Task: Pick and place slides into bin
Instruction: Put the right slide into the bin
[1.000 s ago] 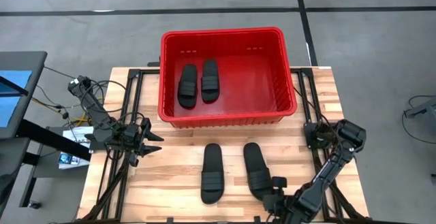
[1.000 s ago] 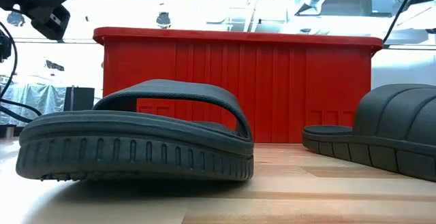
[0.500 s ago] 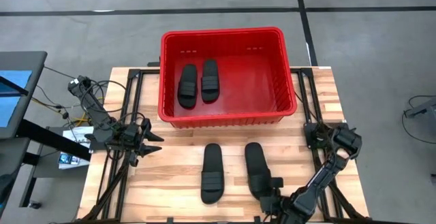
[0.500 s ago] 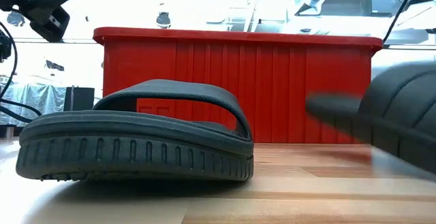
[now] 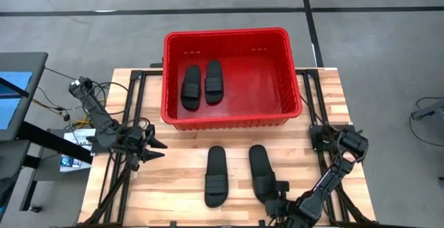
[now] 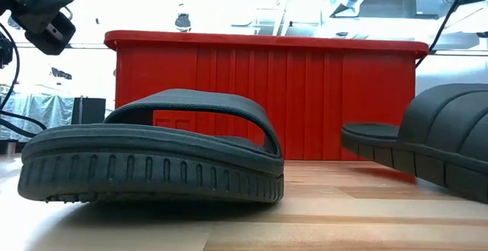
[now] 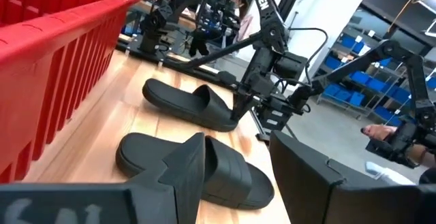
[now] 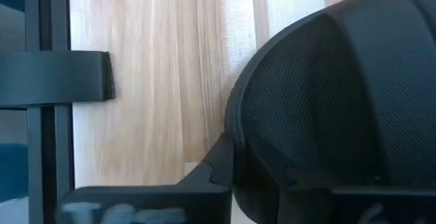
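Observation:
Two black slides [image 5: 191, 86] [image 5: 214, 82] lie side by side in the left half of the red bin [image 5: 229, 32]. Two more lie on the wooden table in front of it, a left slide [image 5: 216, 176] and a right slide [image 5: 263, 171]. My right gripper [image 5: 278, 189] is at the right slide's near end, shut on it. My left gripper [image 5: 154, 148] hangs open over the table's left side, level and pointing toward the slides, with nothing between its fingers. My right gripper holds the right slide by its near end [image 8: 238, 142], coming steeply from above and from the table's near edge. One finger [image 8: 204, 180] lies against the sole's rim; the other is in view over the slide's inner side. The slide sits tilted, its far end [image 6: 366, 136] just off the table.
The bin's near wall [image 6: 267, 91] stands close behind the two slides on the table. Black metal frames [image 5: 135, 117] [image 5: 316, 110] run along the table's left and right sides. Bare wood lies between the two slides and along the near edge.
My right gripper has come down onto the near end of the right slide. The slide has tipped, and its far end now stands a little above the table where it lay flat before. My left gripper has rolled a little in place.

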Available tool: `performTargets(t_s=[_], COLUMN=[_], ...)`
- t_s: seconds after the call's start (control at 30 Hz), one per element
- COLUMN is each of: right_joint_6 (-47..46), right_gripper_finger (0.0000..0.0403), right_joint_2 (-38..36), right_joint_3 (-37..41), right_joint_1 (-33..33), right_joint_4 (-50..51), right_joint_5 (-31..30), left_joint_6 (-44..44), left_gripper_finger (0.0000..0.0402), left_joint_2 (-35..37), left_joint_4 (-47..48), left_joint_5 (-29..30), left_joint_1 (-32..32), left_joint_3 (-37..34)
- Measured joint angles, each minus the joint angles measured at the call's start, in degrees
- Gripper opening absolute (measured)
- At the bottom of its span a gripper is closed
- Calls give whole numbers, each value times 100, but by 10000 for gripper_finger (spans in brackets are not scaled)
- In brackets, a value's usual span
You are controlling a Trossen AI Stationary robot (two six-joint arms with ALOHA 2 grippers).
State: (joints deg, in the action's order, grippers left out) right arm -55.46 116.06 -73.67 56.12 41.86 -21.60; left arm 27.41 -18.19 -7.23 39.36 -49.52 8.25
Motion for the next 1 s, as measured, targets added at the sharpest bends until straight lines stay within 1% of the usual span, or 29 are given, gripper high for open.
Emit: performTargets(t_s=[0.2,0.4,0.6,0.83,1.0], right_joint_6=[8,289,532,1070,1521], right_gripper_finger=[6,3,1,1,1], right_joint_2=[-230,-438,-452,-455,-464], right_joint_3=[-46,-451,-1211,-2311,-3137], right_joint_1=[-13,-13,-14,-3,-2], right_joint_4=[8,244,1178,2084,2676], right_joint_5=[160,139,117,72,-191], left_joint_6=[38,432,650,720,720], left_gripper_finger=[156,156,156,156,156], left_joint_2=[-84,-218,-433,-591,-580], left_joint_4=[26,28,22,-5,-42], left_joint_5=[0,2,4,11,11], left_joint_1=[0,0,-1,-1,0], left_joint_3=[0,0,0,0,0])
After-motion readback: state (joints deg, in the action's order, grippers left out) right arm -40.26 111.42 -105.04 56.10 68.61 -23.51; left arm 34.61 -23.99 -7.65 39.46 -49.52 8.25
